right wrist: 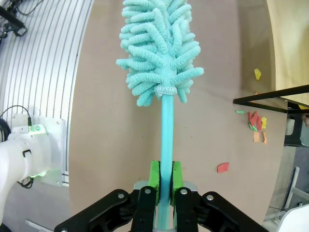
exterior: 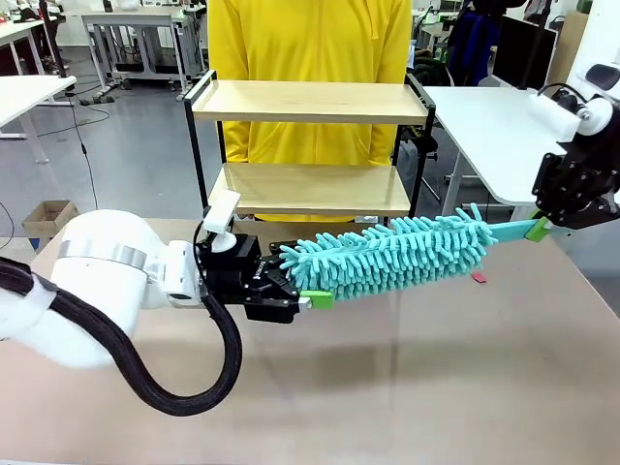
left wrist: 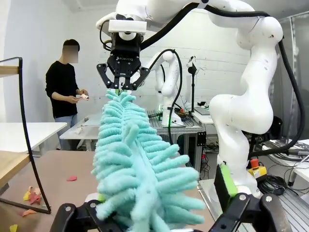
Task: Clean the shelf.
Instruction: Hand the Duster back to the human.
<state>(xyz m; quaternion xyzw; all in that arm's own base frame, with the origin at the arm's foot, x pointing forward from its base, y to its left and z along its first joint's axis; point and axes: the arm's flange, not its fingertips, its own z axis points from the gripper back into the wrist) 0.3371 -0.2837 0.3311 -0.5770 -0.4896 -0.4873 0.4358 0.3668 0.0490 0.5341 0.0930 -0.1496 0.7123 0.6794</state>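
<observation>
Turquoise duster [exterior: 392, 254], handle clamped in the right gripper [right wrist: 164, 181], its fluffy tip between the spread left gripper [exterior: 302, 281] fingers, could snag there, missing the shelf [exterior: 310, 145] behind.

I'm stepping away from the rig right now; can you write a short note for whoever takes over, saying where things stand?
Right gripper: shut on the handle of the teal duster, holding it level above the table.
Left gripper: open, its fingers around the fluffy tip of the duster, not clamped.
The shelf stands at the far edge of the table, in front of a person in yellow; both boards look bare.
Small coloured scraps lie on the table by the shelf's foot.
Done: duster picked up.
Left: bring it to the shelf and wipe both boards; no wiping contact yet.
</observation>
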